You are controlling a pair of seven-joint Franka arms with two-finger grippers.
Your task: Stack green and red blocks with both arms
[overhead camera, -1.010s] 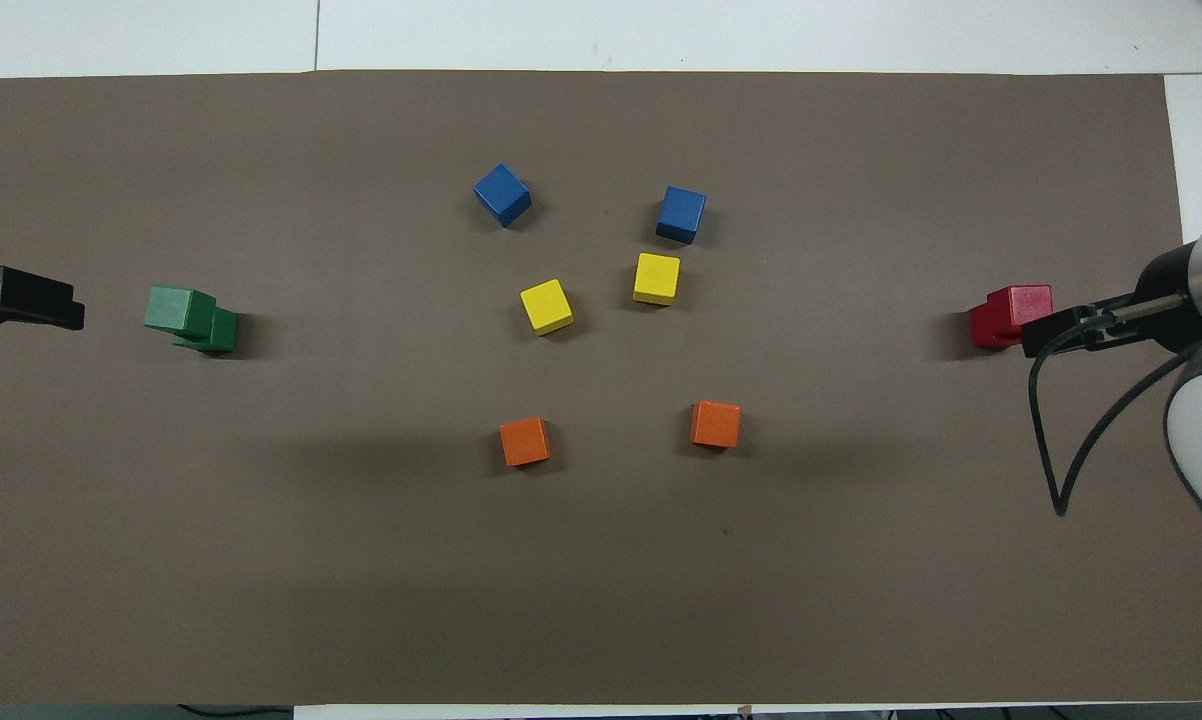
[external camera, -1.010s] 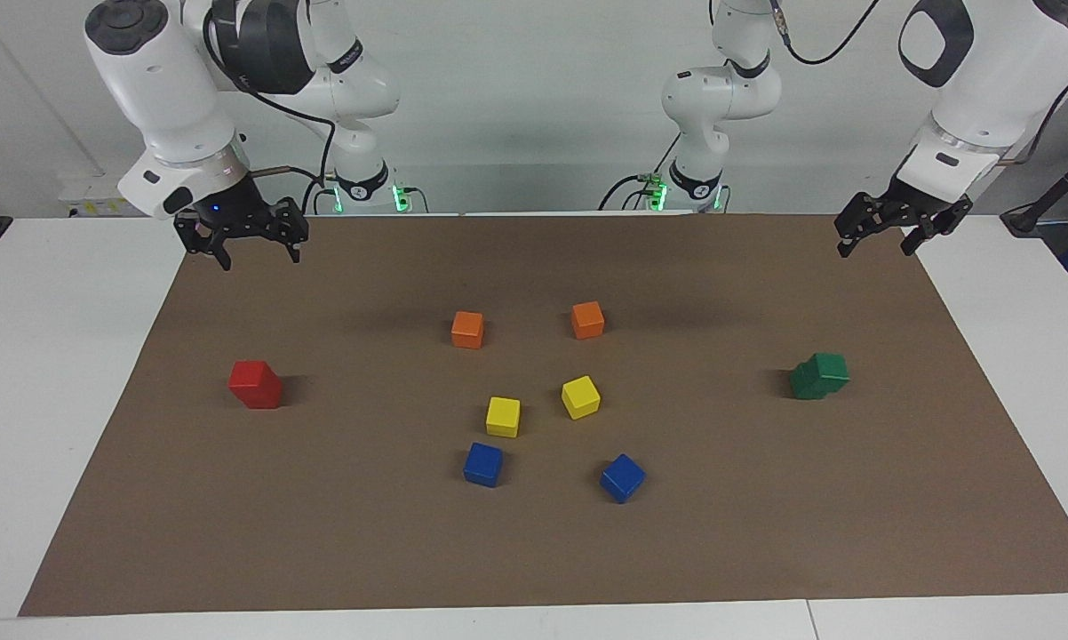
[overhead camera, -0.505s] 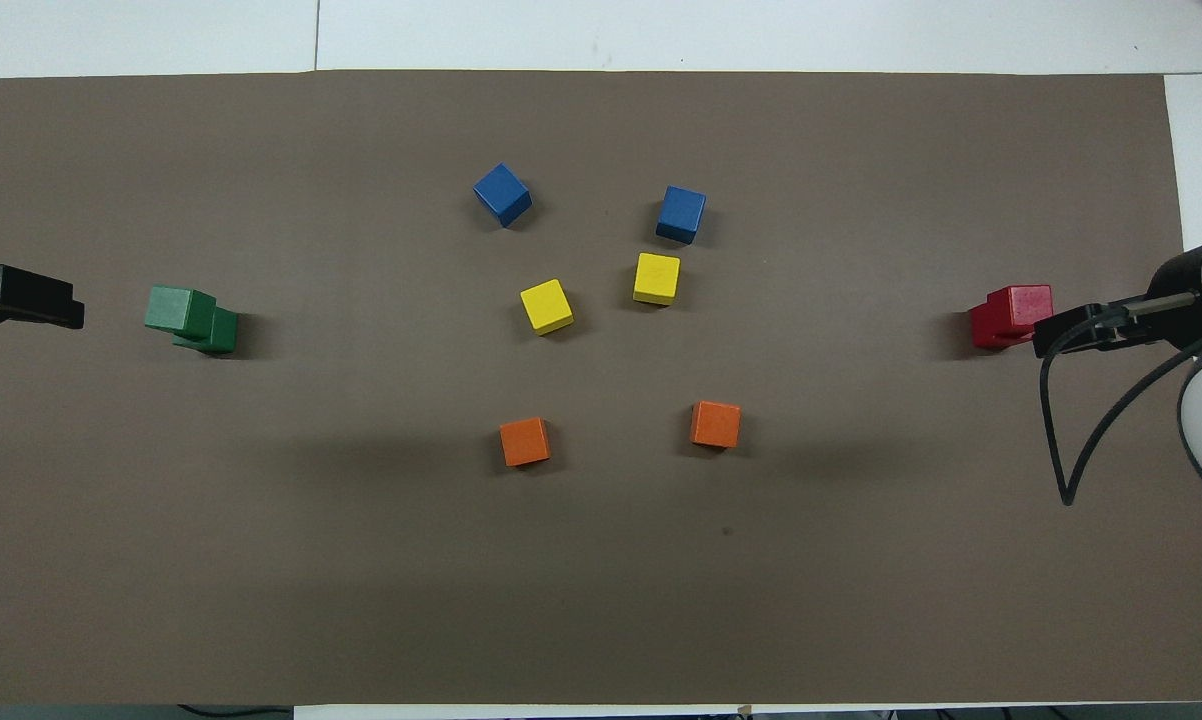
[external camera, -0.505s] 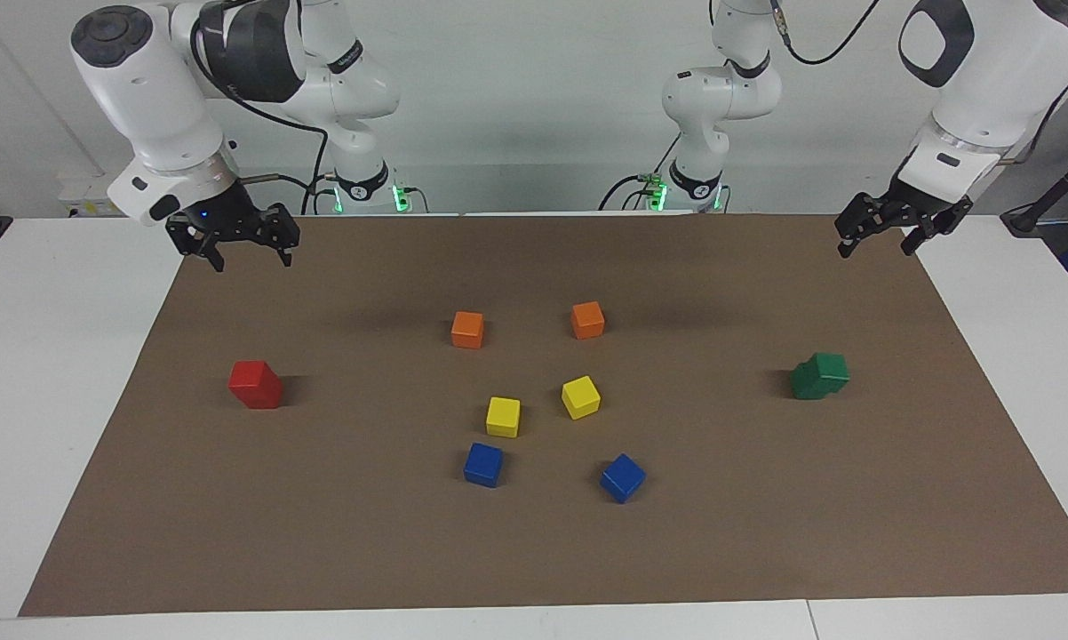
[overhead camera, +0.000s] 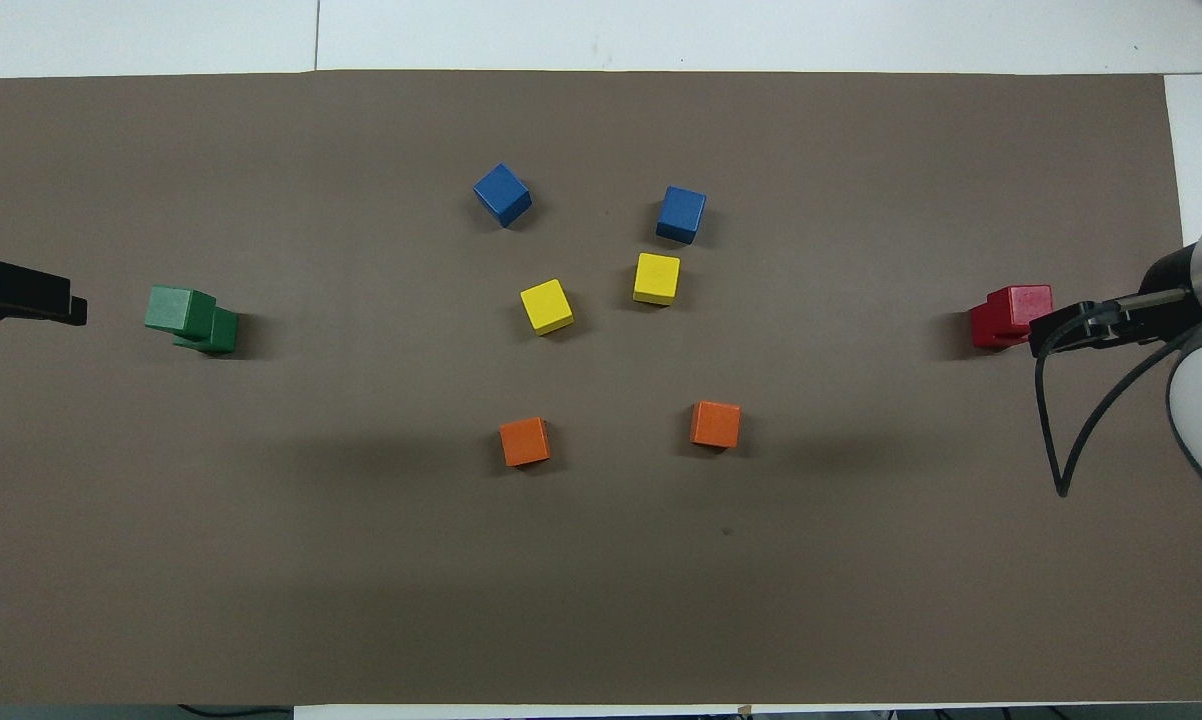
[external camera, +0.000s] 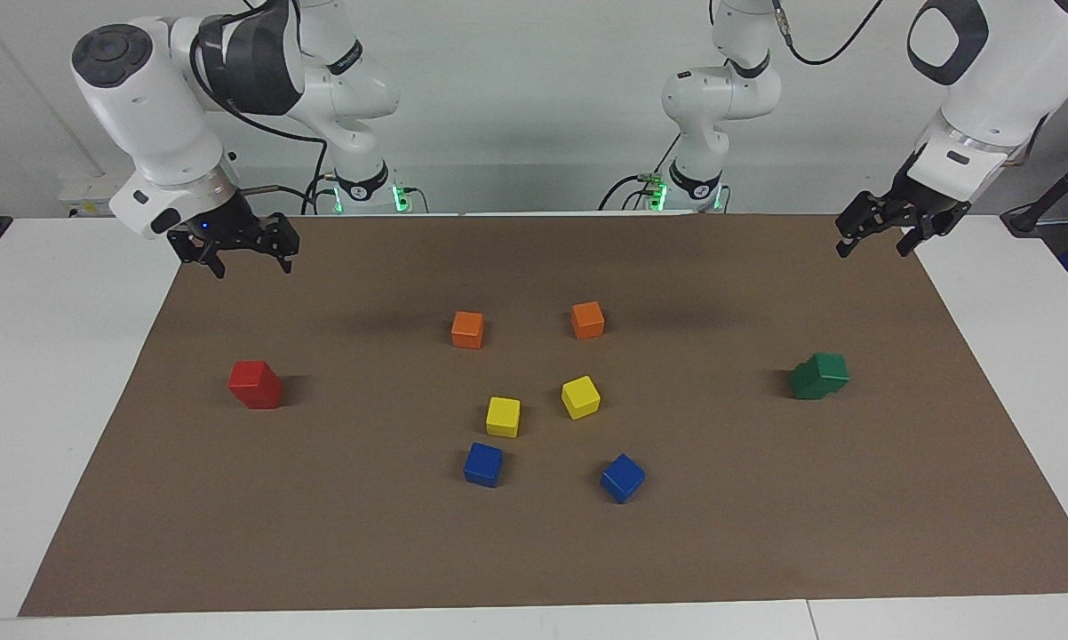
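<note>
Stacks done: we see red stack (external camera: 255,384) lower-left, green stack (external camera: 819,375) right; both jaws wide, empty, raised well apart at upper corners.

A white table (external camera: 72,356) carries a brown mat (external camera: 721,533) that covers most of it. On the mat, two yellow cubes (external camera: 503,416) sit mid-mat. Two orange cubes (external camera: 467,329) lie nearer the robots than these, two blue cubes (external camera: 483,464) farther. A red stack (external camera: 255,384) stands toward the right arm's end, a green stack (external camera: 818,376) toward the left arm's end.

Two orange cubes (external camera: 467,329), two yellow cubes (external camera: 503,416), two blue cubes (external camera: 483,464), brown mat (external camera: 765,533)
</note>
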